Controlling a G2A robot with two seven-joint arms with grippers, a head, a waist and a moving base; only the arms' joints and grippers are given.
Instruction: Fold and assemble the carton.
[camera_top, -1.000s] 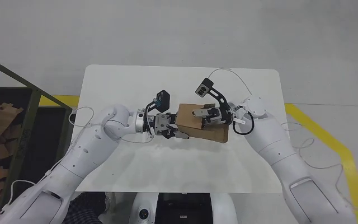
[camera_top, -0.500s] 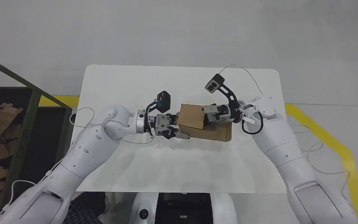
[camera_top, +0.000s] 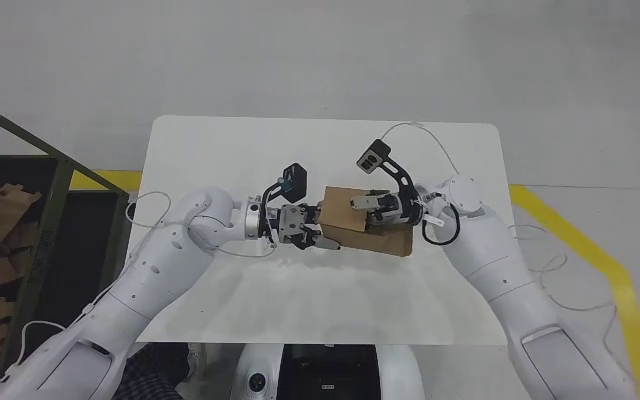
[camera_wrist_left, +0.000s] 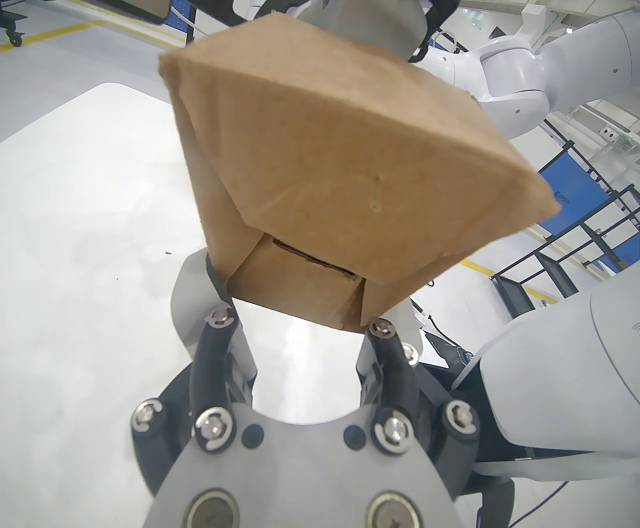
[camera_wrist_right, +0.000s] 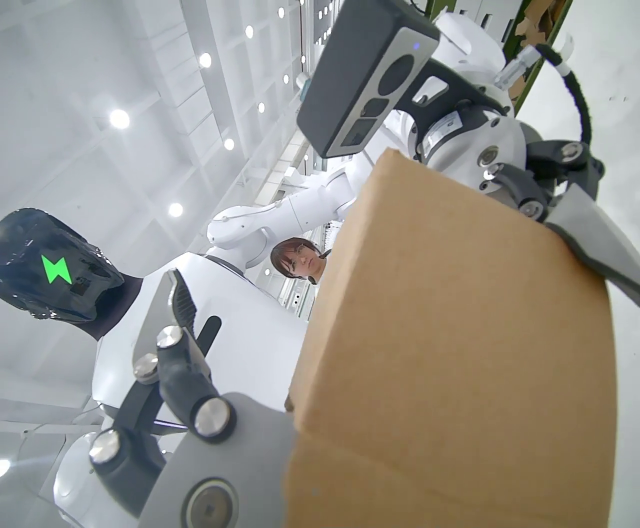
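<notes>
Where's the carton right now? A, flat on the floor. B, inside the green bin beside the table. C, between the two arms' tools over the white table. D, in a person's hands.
C: the top view shows the carton between the left tool and the right tool, over the table.

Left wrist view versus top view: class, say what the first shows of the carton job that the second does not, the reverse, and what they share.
Left wrist view: the carton's near end, where an inner flap is tucked beneath outer panels, between the left gripper's fingers. Top view: the table's whole outline, the right gripper over the carton's top face. Both: brown carton, left gripper at its end, white tabletop.
</notes>
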